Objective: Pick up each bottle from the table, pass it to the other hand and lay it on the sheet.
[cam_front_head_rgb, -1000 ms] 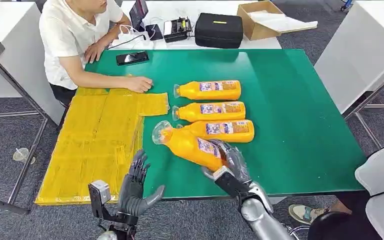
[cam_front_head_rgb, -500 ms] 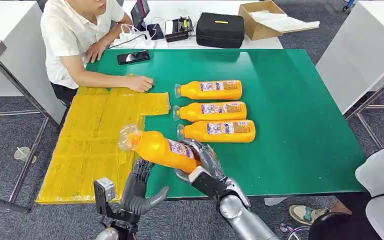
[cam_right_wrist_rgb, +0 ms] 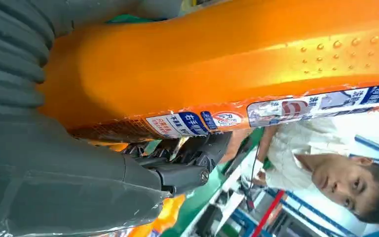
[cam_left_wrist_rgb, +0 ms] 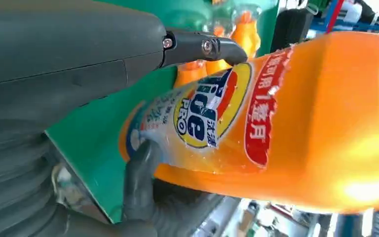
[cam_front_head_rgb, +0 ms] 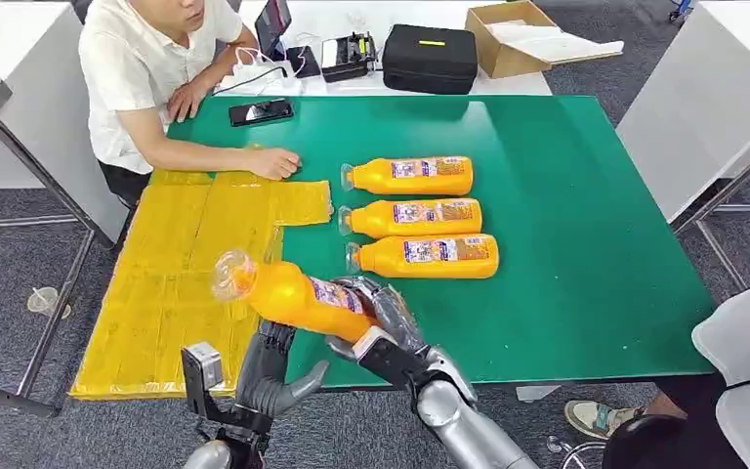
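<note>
So the right hand [cam_front_head_rgb: 383, 315] has its fingers wrapped round the fat end of an orange bottle [cam_front_head_rgb: 293, 293] and is holding it up off the tabletop [cam_front_head_rgb: 586, 244], tilted with the clear cap end pointing out over the yellow sheet [cam_front_head_rgb: 186, 274]. The left hand [cam_front_head_rgb: 271, 366] sits right underneath the bottle's middle with its fingers spread wide and pointing up; in the left wrist view a dark fingertip [cam_left_wrist_rgb: 140, 168] looks to be against the label, but it isn't gripping anything, so call it open-handed. Three more orange bottles [cam_front_head_rgb: 408, 176] lie on their sides in a neat row further back on the green tabletop, caps all facing the sheet side, close to each other. The sheet is a big yellow thing covering the left part of the tabletop and reaching about to the near edge. A person in a white shirt [cam_front_head_rgb: 142, 68] sits at the far left corner with one hand [cam_front_head_rgb: 271, 163] resting on the sheet's far edge. Near them there's a black phone [cam_front_head_rgb: 260, 111] on the green. Behind that is a white table with a black case [cam_front_head_rgb: 430, 59] and an open cardboard box [cam_front_head_rgb: 518, 34]. Grey carpet floor [cam_front_head_rgb: 20, 264] all around, plus more white tables off to both sides.
</note>
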